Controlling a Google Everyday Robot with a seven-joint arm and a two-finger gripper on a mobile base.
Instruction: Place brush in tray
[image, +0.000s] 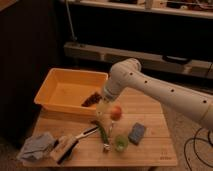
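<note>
The brush (86, 133) lies on the wooden table in front of the tray, a slim handle with a pale middle and a dark end, pointing left-down. The tray (56, 86) is a large yellow-orange tub at the back left of the table. My gripper (103, 108) hangs from the white arm (150, 90) just off the tray's front right corner, above and slightly right of the brush. It is open and holds nothing.
A dark reddish item (91, 99) lies inside the tray. On the table are an orange ball (116, 112), a long green item (103, 133), a green cup (121, 143), a blue sponge (136, 133), a wooden block brush (65, 148) and a grey cloth (35, 146).
</note>
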